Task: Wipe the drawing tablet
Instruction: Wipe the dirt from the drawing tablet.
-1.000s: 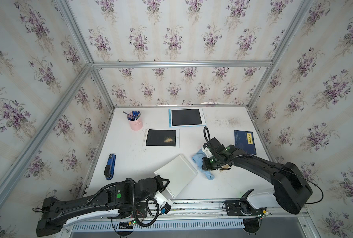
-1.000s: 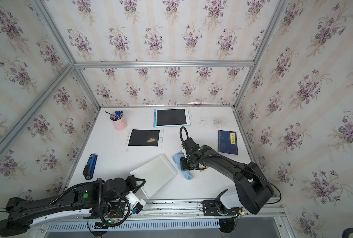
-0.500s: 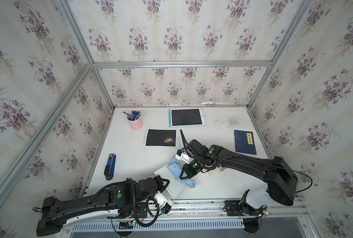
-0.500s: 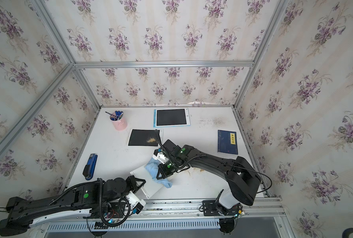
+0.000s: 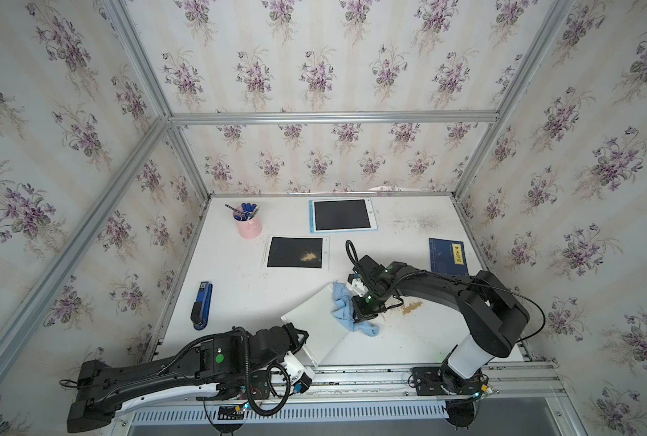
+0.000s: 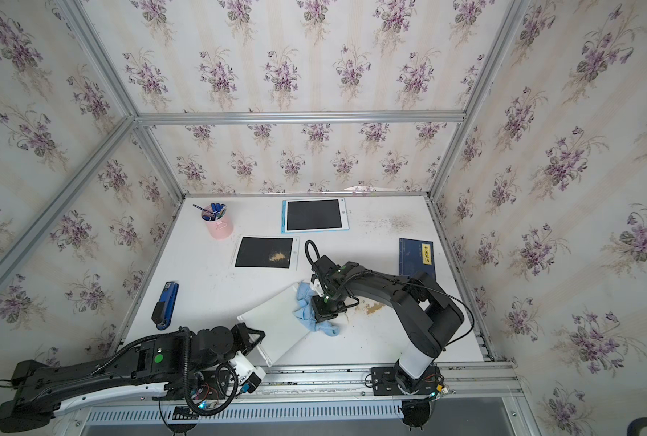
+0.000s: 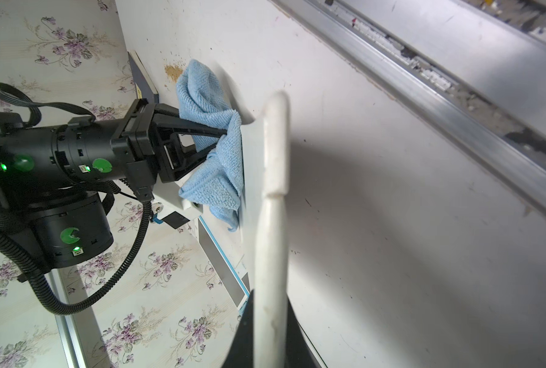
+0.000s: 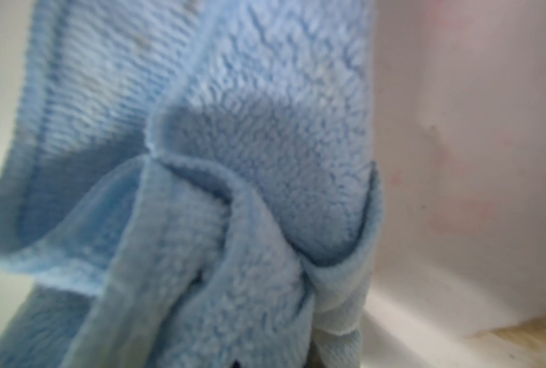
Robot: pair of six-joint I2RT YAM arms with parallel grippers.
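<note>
The white drawing tablet (image 5: 316, 321) was seen near the front edge of the surface (image 5: 239, 287), turned cornerwise. The middle of its front-left edge was clamped in the left claw (image 5: 300, 339), which was closed tight on the rim. In the left wrist view the tablet (image 7: 271, 223) was seen edge-on with a shadow cast beside it, so that end appeared to be lifted. The right claw (image 5: 360, 320) was pointed downward at the tablet's right-hand edge and was shut narrowly on a bunched blue cloth (image 5: 341, 307). The cloth was pressed against the tablet's face there, and a fold was spilled over the edge onto the surface. In the right wrist view little besides the cloth (image 8: 265, 159) could be made out. A patch of tan crumbs (image 5: 411, 307) was seen just beside the right claw, apart from the tablet. Open room was found to the left of the tablet, between it and a blue stapler (image 5: 202, 304) near the left edge, and across the middle of the surface. Farther back were set a black-screened tablet (image 5: 295, 252) dusted with crumbs, a blue-framed tablet (image 5: 342, 215) near the back edge, a pink pen cup (image 5: 248, 226), and a dark blue book (image 5: 448, 256) by the right edge, all well apart from the work. The front rail (image 5: 371, 372) was found close to the tablet's near corner.
</note>
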